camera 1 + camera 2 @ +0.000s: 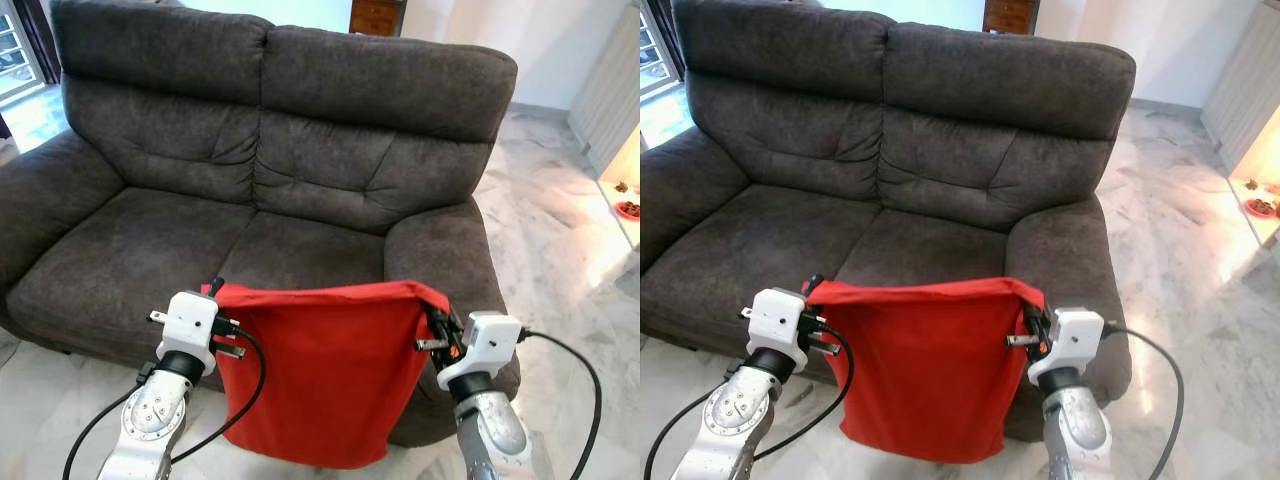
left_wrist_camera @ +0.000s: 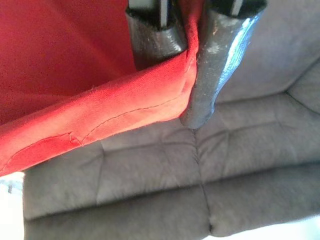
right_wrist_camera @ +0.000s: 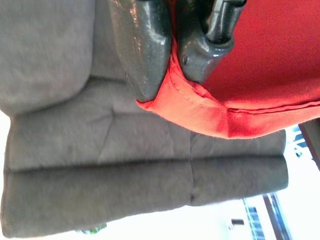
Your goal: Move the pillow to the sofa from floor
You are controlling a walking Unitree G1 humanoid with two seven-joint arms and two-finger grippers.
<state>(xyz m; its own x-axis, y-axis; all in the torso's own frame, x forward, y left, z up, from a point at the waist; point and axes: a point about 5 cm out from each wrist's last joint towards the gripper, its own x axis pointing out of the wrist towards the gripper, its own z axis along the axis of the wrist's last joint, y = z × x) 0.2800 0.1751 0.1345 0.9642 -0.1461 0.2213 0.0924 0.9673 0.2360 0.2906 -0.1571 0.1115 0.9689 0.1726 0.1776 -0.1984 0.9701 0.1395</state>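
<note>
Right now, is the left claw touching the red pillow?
Touching. In the left wrist view, the left claw has its two black fingers shut on the upper edge of the red pillow, with the fabric pinched between them.

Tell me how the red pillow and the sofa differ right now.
The pillow is bright red and smooth; the sofa is dark grey-brown and plush. The pillow hangs flat and limp in the air, while the sofa stands on the floor. The pillow is far smaller, narrower than the sofa's seat. The left gripper and right gripper pinch the pillow's top corners; nothing grips the sofa. Both are soft fabric.
</note>
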